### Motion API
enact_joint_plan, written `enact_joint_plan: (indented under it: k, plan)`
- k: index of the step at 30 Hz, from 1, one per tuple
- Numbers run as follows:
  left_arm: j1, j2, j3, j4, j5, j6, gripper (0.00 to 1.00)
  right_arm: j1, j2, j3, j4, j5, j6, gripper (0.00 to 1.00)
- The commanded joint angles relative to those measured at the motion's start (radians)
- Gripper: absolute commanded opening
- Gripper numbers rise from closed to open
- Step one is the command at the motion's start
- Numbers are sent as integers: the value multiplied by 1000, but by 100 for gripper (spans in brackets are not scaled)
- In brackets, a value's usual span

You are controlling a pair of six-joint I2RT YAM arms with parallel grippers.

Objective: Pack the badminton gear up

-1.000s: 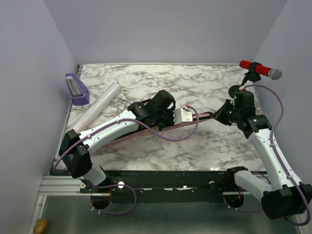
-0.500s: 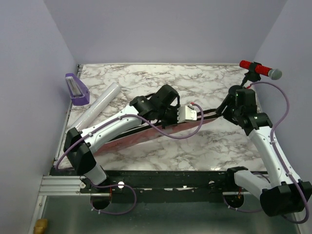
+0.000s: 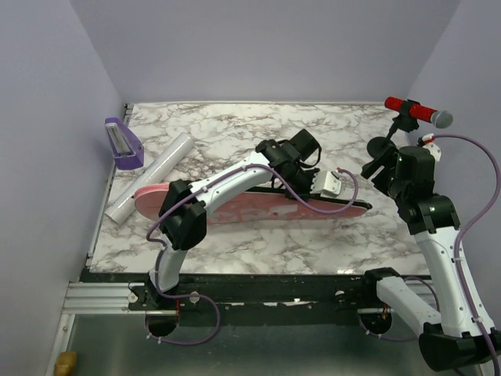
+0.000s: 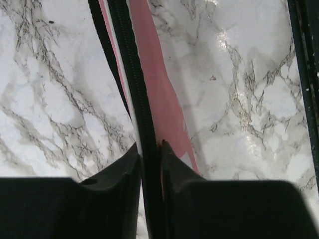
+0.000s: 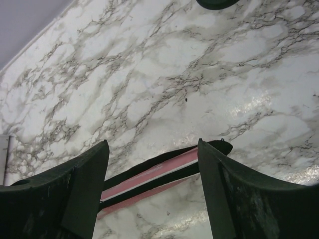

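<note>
At left the white tube (image 3: 153,184) lies on the surface (image 3: 258,133), outside the pink bag (image 3: 235,210), which stretches across the middle. Left gripper (image 4: 149,149): jaws nipped on the bag's black zip strip (image 4: 130,74). Right gripper (image 5: 152,144): jaws spread, empty, above the bag's right tip. Judged step: zipping; next needs a steady pull along the zip. Unseen: racket, shuttlecock; zip slider hidden
</note>
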Motion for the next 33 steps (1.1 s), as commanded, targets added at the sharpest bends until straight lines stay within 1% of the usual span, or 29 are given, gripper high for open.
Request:
enact_joint_plan:
  k: [1, 3, 7, 8, 9, 10, 13, 17, 20, 22, 23, 24, 28, 30, 33]
  plan:
    - [-8, 55, 109, -27, 104, 107, 39, -2, -2, 27, -47, 48, 21, 79]
    - [-16, 53, 88, 23, 115, 114, 50, -2, 1, 27, -47, 47, 29, 79]
    - [-36, 46, 37, 123, 121, 165, 66, -2, -4, 17, -32, 31, 44, 79]
    - [-41, 46, 31, 156, 111, 157, 68, -2, -5, 15, -30, 28, 46, 79]
    - [-42, 49, 35, 170, 105, 148, 81, -4, -4, 15, -29, 28, 46, 79]
    - [-41, 52, 40, 183, 100, 139, 98, -4, -2, 17, -29, 31, 47, 79]
    - [-36, 30, 23, 233, 85, 110, 98, -2, 2, 33, -29, 36, 49, 79]
    - [-13, -65, -53, 310, 63, 39, 98, -2, 12, 55, -29, 30, 38, 82]
    - [17, -144, -99, 339, 39, -54, 98, -2, 18, 59, -13, -1, 37, 89]
    - [42, -193, -124, 335, -4, -141, 98, -2, 25, 55, 0, -24, 26, 98]
    - [54, -216, -133, 316, -21, -166, 98, -2, 33, 55, 3, -35, 21, 100]
    - [71, -244, -147, 295, -38, -191, 98, -2, 38, 53, 3, -48, 18, 100]
    - [94, -365, -251, 249, -170, -272, 98, -2, 41, 26, 49, -122, -9, 100]
    - [94, -407, -261, 194, -246, -335, 98, -2, 45, 3, 85, -183, -40, 100]
    - [96, -445, -248, 113, -404, -450, 99, -2, 64, -43, 137, -245, -63, 100]
